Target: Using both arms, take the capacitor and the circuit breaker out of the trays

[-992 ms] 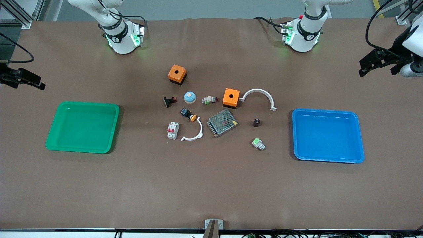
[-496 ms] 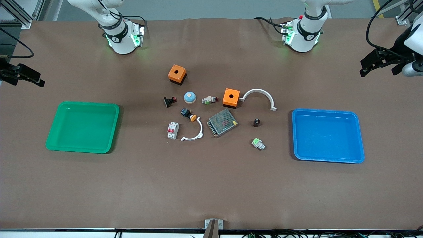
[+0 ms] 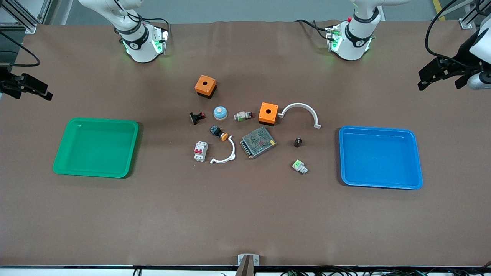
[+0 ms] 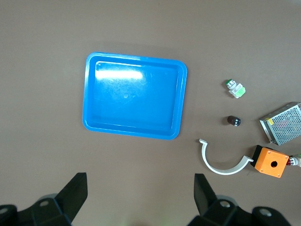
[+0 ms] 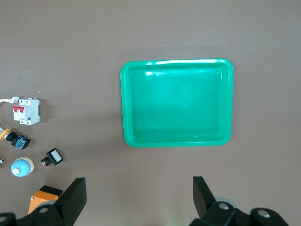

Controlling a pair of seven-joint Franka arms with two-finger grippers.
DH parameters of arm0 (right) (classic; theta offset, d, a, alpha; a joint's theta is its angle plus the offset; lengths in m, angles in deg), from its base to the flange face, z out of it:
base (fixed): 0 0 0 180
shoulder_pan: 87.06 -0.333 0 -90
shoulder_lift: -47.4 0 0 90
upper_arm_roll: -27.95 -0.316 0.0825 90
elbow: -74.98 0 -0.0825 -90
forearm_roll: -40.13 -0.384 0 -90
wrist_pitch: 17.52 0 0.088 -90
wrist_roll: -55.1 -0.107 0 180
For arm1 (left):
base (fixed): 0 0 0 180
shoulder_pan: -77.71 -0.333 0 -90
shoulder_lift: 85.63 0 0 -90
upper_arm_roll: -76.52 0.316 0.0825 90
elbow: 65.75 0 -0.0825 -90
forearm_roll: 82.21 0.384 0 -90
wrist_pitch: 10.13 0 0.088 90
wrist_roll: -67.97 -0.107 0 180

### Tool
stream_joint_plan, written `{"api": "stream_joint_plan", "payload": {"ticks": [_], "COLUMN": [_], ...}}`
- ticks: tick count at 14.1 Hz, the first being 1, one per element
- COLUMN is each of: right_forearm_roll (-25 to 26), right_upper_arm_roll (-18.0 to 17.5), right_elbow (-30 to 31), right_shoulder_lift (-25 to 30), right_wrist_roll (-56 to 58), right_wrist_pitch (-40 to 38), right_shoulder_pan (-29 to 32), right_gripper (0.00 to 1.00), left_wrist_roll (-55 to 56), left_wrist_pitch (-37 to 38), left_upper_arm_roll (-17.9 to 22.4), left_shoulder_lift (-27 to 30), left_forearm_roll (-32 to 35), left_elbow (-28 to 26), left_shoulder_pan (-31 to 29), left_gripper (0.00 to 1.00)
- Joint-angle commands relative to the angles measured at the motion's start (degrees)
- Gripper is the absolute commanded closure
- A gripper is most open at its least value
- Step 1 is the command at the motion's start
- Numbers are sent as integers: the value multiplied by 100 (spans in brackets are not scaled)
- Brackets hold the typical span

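Observation:
The capacitor (image 3: 297, 142), a tiny black cylinder, stands on the table between the metal mesh box and the blue tray (image 3: 378, 129); it also shows in the left wrist view (image 4: 233, 120). The breaker (image 3: 200, 151), a white block with red levers, lies on the side of the cluster toward the green tray (image 3: 103, 120); it also shows in the right wrist view (image 5: 26, 111). My left gripper (image 3: 422, 79) hangs open and empty high over the left arm's end of the table (image 4: 140, 186). My right gripper (image 3: 46, 95) hangs open and empty over the right arm's end (image 5: 139, 188).
The middle cluster holds two orange boxes (image 3: 205, 86) (image 3: 268, 113), two white arcs (image 3: 303, 111) (image 3: 224, 155), a metal mesh box (image 3: 258, 142), a blue dome button (image 3: 220, 112), a black-and-red switch (image 3: 196, 117), an orange-capped button (image 3: 218, 132) and a white-and-green connector (image 3: 299, 166). Both trays are empty.
Both grippers have shifted only slightly at their ends of the table. Nothing on the table has moved.

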State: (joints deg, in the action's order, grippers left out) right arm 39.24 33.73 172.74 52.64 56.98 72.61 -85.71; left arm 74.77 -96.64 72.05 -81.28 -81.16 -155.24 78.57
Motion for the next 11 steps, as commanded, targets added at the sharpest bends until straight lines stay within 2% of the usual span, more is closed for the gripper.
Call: {"api": "stream_joint_plan", "payload": {"ticks": [1,11], "right_forearm_roll": [1,10], "right_upper_arm_roll": [-69,-69], "right_elbow": [226,226], "right_shoulder_lift": [232,250], "right_wrist_roll": [76,392], "right_wrist_pitch": [92,101], "right_shoulder_pan": [50,-3], "right_gripper": [0,0], "left_wrist_roll": [32,-47], "left_wrist_pitch": [-32,3], "left_upper_arm_roll": [-37,-81], "left_shoulder_lift": [4,-48], "left_forearm_roll": [-87,-8], "left_elbow": [36,195], "left_shoulder_pan": [-7,-33], "left_gripper": [0,0]}}
